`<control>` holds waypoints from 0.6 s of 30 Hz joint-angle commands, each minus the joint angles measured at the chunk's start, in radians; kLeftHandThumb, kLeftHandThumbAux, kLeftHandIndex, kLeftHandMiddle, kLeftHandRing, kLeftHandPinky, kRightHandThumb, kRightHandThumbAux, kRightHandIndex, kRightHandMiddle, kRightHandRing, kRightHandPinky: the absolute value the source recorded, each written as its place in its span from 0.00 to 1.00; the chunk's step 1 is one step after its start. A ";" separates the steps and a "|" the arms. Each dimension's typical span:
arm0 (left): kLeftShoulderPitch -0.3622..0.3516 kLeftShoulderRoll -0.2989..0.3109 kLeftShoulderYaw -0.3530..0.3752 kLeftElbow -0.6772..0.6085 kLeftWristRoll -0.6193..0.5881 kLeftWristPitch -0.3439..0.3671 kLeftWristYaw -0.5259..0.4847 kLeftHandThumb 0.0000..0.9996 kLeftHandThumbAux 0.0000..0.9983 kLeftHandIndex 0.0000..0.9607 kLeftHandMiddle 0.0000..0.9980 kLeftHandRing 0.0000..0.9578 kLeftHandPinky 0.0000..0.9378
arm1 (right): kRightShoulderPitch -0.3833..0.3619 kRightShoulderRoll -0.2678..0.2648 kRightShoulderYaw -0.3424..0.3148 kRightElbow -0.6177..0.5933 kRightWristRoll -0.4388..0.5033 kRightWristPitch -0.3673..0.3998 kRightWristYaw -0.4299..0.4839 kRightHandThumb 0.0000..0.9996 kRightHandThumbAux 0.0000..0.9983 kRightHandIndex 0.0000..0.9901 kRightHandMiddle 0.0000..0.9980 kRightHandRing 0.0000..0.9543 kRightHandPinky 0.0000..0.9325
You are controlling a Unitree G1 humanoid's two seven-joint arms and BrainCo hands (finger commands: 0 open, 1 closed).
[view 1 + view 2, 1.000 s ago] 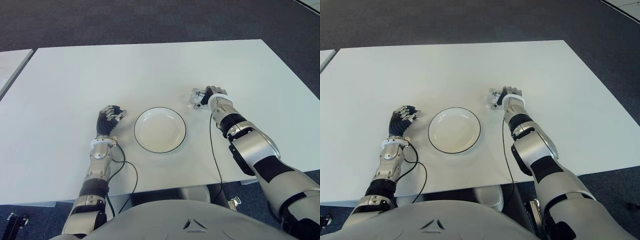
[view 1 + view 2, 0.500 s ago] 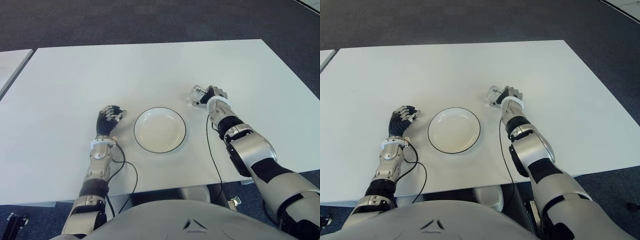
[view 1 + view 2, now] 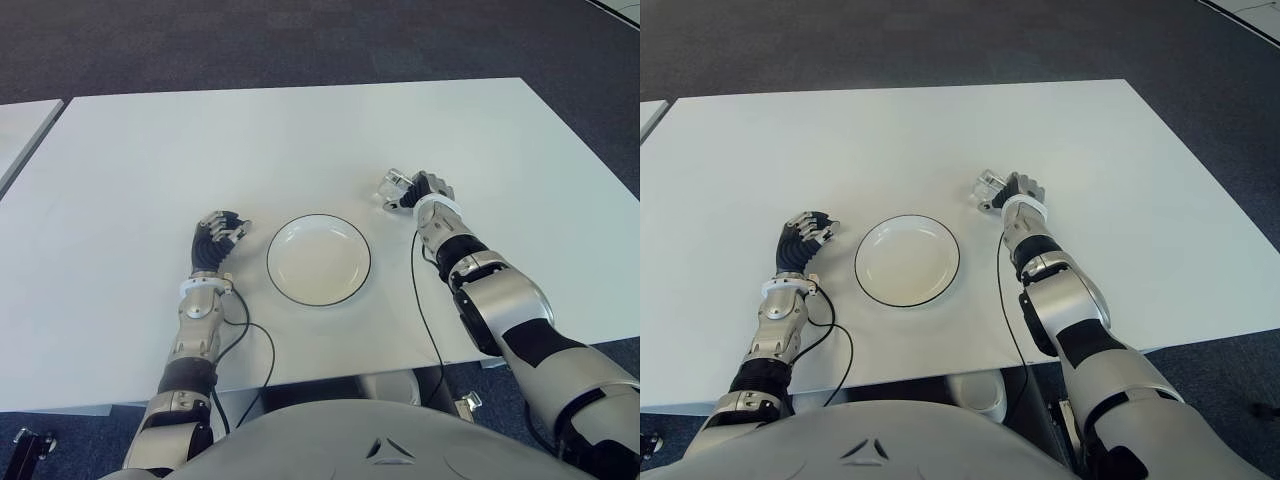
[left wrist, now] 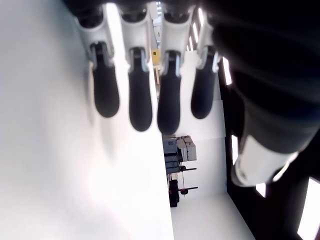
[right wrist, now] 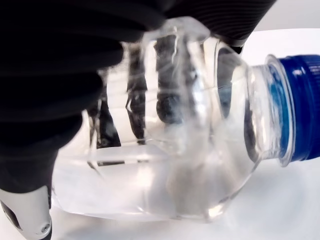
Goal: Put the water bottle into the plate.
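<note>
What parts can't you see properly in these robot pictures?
- Water bottle: in the right wrist view the right robot hand wraps around it, hiding part of its body. The picture's edge cuts off its blue cap.
- In the eye views the bottle is too small to tell whether it touches the table.
- Left robot hand, to the left of the plate: its wrist view shows only its fingers; the palm is cut off.

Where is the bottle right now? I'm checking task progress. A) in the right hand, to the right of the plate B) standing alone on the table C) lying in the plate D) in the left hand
A: the right hand is closed on the bottle, to the right of the plate, which holds nothing; the left hand, left of the plate, holds nothing.
</note>
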 commanded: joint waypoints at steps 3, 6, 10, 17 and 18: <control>0.056 -0.013 0.000 0.056 -0.007 0.095 0.002 0.70 0.72 0.45 0.49 0.50 0.51 | 0.070 0.027 -0.032 0.004 0.047 -0.063 -0.058 0.70 0.73 0.44 0.84 0.88 0.91; 0.056 -0.014 0.001 0.056 -0.010 0.094 0.000 0.70 0.72 0.45 0.48 0.50 0.49 | 0.079 0.025 -0.036 -0.015 0.049 -0.105 -0.114 0.70 0.73 0.44 0.84 0.88 0.91; 0.056 -0.014 0.001 0.055 -0.011 0.095 -0.001 0.70 0.72 0.45 0.48 0.49 0.49 | 0.116 0.029 -0.045 -0.103 0.049 -0.175 -0.239 0.70 0.73 0.44 0.84 0.88 0.91; 0.056 -0.013 -0.001 0.054 -0.009 0.099 -0.001 0.70 0.72 0.45 0.49 0.50 0.51 | 0.197 0.015 -0.038 -0.269 0.032 -0.343 -0.378 0.70 0.73 0.44 0.84 0.90 0.93; 0.055 -0.012 -0.001 0.054 -0.009 0.100 -0.001 0.70 0.72 0.45 0.49 0.50 0.51 | 0.203 0.013 -0.035 -0.278 0.028 -0.358 -0.387 0.70 0.73 0.44 0.85 0.90 0.93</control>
